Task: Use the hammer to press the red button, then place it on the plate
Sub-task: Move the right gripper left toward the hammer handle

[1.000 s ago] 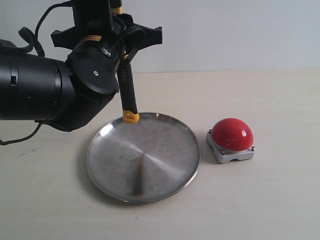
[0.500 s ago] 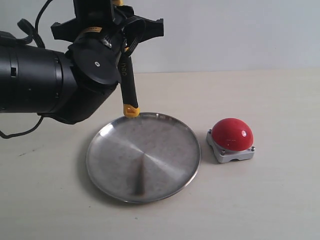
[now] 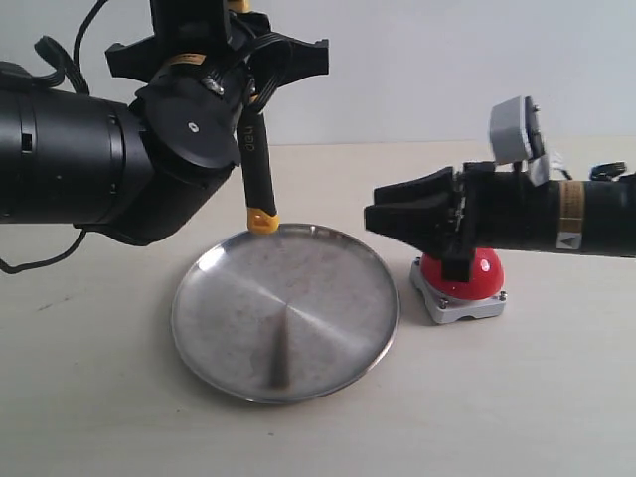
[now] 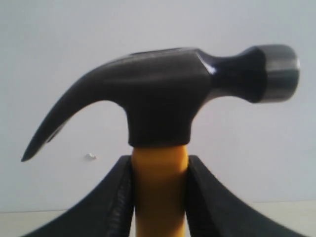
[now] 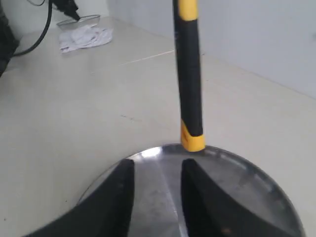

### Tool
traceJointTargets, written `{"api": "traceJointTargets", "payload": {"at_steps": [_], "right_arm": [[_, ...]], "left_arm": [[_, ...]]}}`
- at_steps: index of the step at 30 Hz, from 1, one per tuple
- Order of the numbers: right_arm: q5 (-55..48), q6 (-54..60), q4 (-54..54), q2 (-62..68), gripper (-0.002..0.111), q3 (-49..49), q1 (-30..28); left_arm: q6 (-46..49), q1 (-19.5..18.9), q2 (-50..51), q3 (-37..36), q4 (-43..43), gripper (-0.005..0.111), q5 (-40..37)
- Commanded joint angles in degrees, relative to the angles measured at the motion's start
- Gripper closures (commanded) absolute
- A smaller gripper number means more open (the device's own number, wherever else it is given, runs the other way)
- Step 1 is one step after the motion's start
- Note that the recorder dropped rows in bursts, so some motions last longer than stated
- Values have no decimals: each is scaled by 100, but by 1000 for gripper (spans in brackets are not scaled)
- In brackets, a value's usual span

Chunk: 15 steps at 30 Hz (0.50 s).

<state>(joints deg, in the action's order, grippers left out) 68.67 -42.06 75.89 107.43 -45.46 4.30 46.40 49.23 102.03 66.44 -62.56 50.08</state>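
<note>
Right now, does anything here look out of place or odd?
Only the hammer: the left pincer holds it head-up by its yellow neck, handle end down at the plate rim. Nothing looks spilled or damaged.

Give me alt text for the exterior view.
The left gripper holds the hammer upright, its yellow handle end at the far rim of the plate. The right gripper, open, extends in from the right, partly covering the red button.
</note>
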Motion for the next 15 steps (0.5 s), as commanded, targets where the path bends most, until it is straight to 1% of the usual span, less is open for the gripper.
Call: {"api": "traceJointTargets", "payload": {"at_steps": [1,3,4,7,15], "right_arm": [[130,656,14,481,42,-527,697],[130,717,-307,590,34,-691,900],[130,717,-471,602,32,-769,964],[-53,746,-859,680,32,-970,1092],[-50,746,-1057,877,32,-1353,1104]], "left_arm": [[1,-14,-131,101,467,107,134],[1,-14,-131,101,467,107,134],[1,-14,-131,101,467,107,134],[32,-14,-131,101,441,107,134],[-8,21,-131,101,426,107,9]]}}
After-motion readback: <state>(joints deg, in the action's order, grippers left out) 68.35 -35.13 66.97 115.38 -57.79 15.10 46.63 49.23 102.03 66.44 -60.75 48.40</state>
